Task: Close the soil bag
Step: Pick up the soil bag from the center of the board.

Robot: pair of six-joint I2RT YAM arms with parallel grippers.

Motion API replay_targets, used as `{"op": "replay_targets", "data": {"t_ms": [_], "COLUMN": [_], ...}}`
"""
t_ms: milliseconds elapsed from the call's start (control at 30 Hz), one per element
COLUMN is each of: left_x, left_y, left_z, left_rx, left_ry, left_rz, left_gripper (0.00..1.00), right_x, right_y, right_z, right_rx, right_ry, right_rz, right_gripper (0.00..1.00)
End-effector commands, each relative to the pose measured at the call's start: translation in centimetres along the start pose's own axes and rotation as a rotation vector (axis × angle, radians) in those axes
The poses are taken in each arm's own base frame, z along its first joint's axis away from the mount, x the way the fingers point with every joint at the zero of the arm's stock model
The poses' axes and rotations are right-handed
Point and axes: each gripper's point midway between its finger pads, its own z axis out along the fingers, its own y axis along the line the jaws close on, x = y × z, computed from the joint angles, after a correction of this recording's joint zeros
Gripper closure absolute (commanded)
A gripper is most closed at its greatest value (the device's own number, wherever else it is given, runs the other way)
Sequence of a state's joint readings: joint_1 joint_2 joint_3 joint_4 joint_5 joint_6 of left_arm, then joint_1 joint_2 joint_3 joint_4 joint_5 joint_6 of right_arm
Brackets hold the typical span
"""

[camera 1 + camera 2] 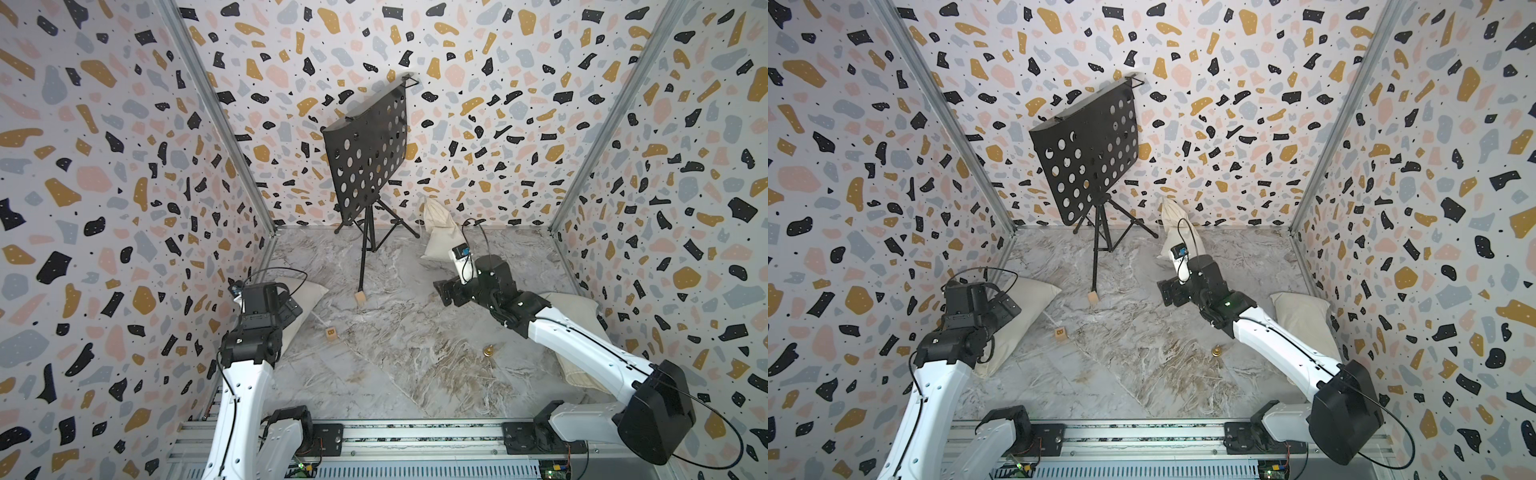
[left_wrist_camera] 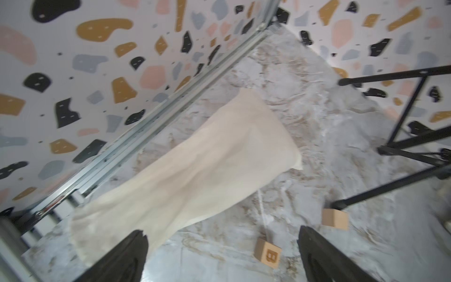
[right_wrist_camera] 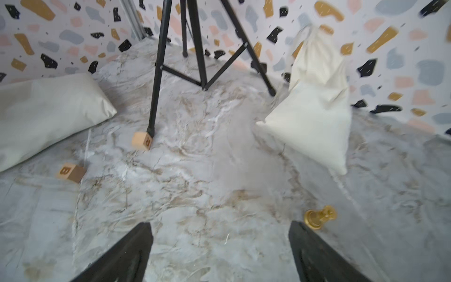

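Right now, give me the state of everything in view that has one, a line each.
Soil bag, upright, top bunched narrow, not held.
Left end effector, open, empty.
Right end effector, open, empty.
Music stand, set up, desk tilted.
Left pillow, lying flat.
Right pillow, lying flat.
B block, lying loose.
Gold piece, loose, untouched.

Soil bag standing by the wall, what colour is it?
Soil bag is cream; right wrist view.
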State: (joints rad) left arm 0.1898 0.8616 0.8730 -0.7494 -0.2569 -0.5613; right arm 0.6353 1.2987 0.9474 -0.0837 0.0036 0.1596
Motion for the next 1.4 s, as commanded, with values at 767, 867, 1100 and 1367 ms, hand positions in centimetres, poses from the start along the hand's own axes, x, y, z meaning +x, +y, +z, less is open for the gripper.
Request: {"op": "replay_targets", "data": {"t_ms": [767,867,1100,1367], "left_x": [5.5,7.4,8.6,3.9], "left_y": [4.5,3.8,-0.8,-6.0], "left_z": [13.4,14.4,14.7,8.2], "left_rx": [-0.056,-0.031,0.127,0.308], "left_ry": [0.420,0.493,0.565,0.395], "left_rz": [-0.378,-0.391,-0.331,-0.179], "left_gripper": [0.15,0.20,0.86,1.00], "right_x": [0.5,0.5,0.5,0.3], "right_y": [0.1,0.0,-0.1,-0.1], "right_z": [-0.3,-0.3,-0.3,-0.6], "right_rx": [-0.006,0.000,0.011,0.010], "right_ry": [-0.083,-0.082,-0.082,-0.082], "right_rz": [0.019,0.016,0.013,0.004], "right_gripper": [0.03,0.03,0.03,0.03]}}
